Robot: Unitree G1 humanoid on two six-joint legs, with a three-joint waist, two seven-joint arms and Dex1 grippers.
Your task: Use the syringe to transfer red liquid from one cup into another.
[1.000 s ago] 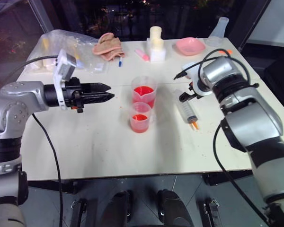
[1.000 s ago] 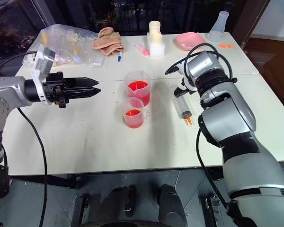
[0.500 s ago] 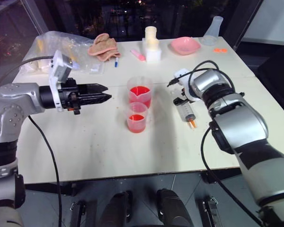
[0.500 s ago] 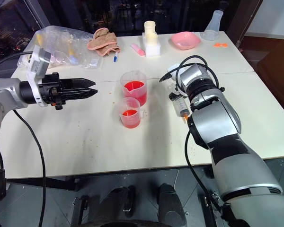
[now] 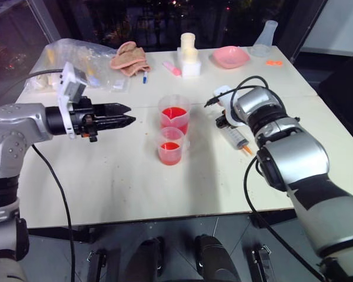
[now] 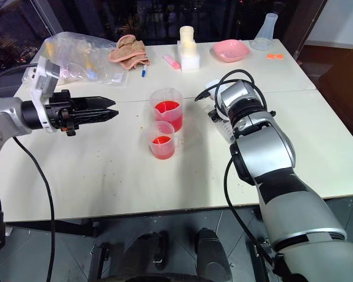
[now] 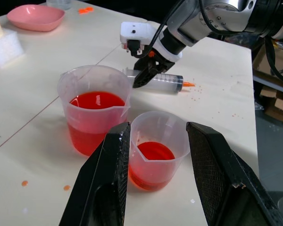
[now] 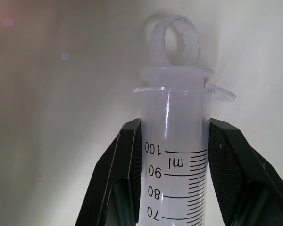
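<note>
The right pincer [image 8: 172, 155] was clenched on the syringe [image 7: 155, 81] barrel, which lay on the desk [image 5: 135, 188]; the left pincer [image 7: 158, 155] stood released. Lifting should proceed level, the grip staying firm.

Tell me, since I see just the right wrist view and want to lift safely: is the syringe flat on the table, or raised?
Observer: The syringe lies flat on the table. The right gripper is closed on its plunger end, and its orange tip points toward the near edge.
Operator: Where are the cups from there?
Observer: To the robot's left of the syringe and clear of it. The larger cup stands just behind the smaller cup, and both hold red liquid.
</note>
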